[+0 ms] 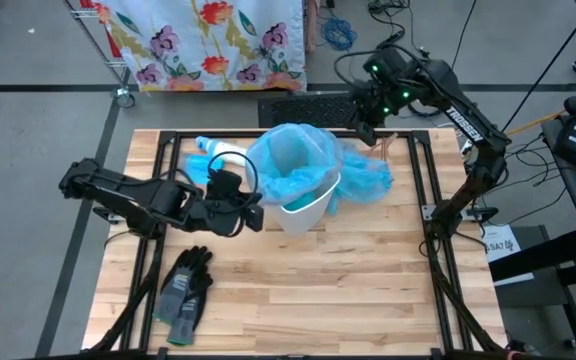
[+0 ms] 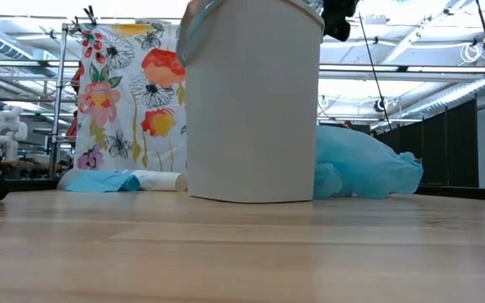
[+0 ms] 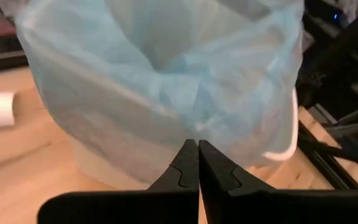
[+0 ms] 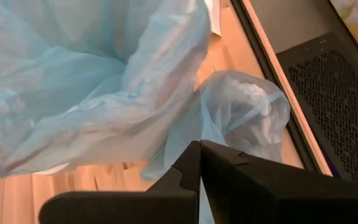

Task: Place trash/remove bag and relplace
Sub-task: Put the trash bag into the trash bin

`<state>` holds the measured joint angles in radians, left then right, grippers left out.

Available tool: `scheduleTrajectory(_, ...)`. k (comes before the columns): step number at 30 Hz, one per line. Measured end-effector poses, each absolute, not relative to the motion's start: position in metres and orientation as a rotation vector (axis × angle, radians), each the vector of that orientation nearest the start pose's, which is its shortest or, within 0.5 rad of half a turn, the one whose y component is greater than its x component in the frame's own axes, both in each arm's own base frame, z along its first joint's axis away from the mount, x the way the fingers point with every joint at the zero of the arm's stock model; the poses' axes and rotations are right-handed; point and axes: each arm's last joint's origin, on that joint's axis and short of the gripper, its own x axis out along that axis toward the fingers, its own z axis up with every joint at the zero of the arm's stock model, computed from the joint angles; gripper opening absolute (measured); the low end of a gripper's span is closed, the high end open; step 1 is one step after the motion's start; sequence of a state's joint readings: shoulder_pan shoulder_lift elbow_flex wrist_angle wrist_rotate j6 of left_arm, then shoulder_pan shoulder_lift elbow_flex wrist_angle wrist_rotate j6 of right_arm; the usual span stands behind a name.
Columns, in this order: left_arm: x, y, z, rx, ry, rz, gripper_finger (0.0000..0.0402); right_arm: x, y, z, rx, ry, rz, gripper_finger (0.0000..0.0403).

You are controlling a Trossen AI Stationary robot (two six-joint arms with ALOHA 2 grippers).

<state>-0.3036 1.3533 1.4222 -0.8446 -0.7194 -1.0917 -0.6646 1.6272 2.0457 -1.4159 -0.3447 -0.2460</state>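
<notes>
White bin lined with a blue bag, standing upright near the table's far edge

The white trash bin [image 1: 303, 212] is standing upright, mouth facing up, its blue liner bag [image 1: 290, 158] draping over the rim. A tied blue bag [image 1: 365, 178] is lying just beside it on the right (touching its wall in the low view). The left gripper [image 1: 259, 213], jaws pressed shut on nothing, is hovering beside the bin's left; the right gripper [image 1: 366, 128], likewise shut, is hanging past the far rim. Grey gloves [image 1: 185, 290] are lying well apart, nearer the front.
</notes>
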Motion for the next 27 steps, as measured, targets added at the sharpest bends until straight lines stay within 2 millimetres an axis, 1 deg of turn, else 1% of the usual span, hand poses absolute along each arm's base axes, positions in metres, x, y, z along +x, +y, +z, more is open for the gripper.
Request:
scheduleTrajectory(5,0.26,-0.06,0.384,-0.615,0.341,0.718,0.0,0.235,-0.163,0.442,0.21,0.892,-0.144,0.0)
scheduleTrajectory(11,0.259,-0.06,0.398,-0.546,0.322,0.692,0.0,0.24,-0.158,0.444,0.167,0.88,-0.114,0.0)
scheduleTrajectory(14,0.264,-0.055,0.405,-0.517,0.283,0.672,0.0,0.245,-0.153,0.445,0.151,0.857,-0.084,0.0)
scheduleTrajectory(20,0.278,-0.041,0.403,-0.498,0.289,0.654,0.0,0.252,-0.142,0.446,0.142,0.841,-0.016,0.0)
scheduleTrajectory(23,0.286,-0.034,0.402,-0.499,0.31,0.611,0.0,0.255,-0.136,0.446,0.14,0.847,0.003,0.0)
scheduleTrajectory(27,0.301,-0.027,0.396,-0.473,0.33,0.554,0.0,0.259,-0.129,0.446,0.153,0.85,0.013,0.0)
